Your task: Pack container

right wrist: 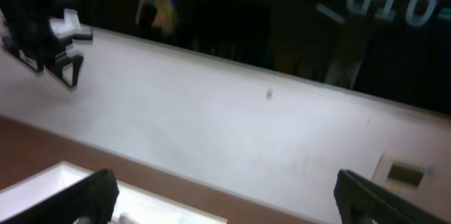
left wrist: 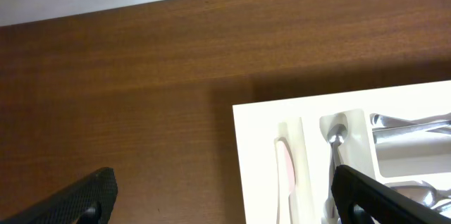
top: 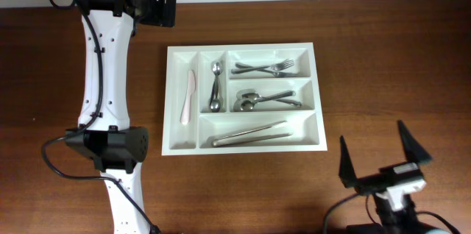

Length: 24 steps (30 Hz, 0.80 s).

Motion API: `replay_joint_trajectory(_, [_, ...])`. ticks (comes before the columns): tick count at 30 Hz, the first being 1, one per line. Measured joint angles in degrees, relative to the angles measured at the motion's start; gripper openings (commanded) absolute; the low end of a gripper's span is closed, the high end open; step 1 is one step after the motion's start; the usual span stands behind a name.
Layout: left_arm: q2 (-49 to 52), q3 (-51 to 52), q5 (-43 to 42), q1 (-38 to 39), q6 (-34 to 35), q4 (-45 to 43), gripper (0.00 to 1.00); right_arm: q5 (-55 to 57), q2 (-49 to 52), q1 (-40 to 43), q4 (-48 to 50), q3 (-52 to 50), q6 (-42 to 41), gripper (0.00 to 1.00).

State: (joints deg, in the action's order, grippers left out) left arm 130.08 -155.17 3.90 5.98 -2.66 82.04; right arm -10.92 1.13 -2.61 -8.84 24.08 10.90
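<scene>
At the centre of the dark brown wooden table (top: 383,50) lies the large white rectangular plastic cutlery tray (top: 243,48), flat, its long sides running from 9 to 3 o'clock. Its two narrow compartments sit on the 9 o'clock side. The outer one holds a pale plastic knife (top: 189,96) and the inner one holds slim metal spoons (top: 215,87), pointing opposite ways. Three wide compartments fill the rest of the tray. Metal forks (top: 265,66) lie in the one nearest 12 o'clock, a heap of metal spoons (top: 261,100) in the middle one, and two long metal knives (top: 250,134) in the one nearest 6 o'clock.

The left gripper (top: 163,10) hangs off the tray's 11 o'clock corner, apart from it. In the left wrist view its black fingers (left wrist: 95,196) stand wide apart with nothing between them, above bare wood and the tray's corner.

The right gripper (top: 377,153) sits toward 5 o'clock from the tray, near the table's front edge and well clear of the tray. Its two black fingers (top: 344,164) are spread wide and empty. The right wrist view is blurred, showing mostly a pale wall and a sliver of the tray.
</scene>
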Motion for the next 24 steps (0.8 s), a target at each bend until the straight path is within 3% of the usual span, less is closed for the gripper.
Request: replay_joint_trajectory(24, [0.0,0.0,0.0,0.0,0.1,0.0,0.99,11.6,-0.2,0.0,3.4,-21.5,-9.6,0.99])
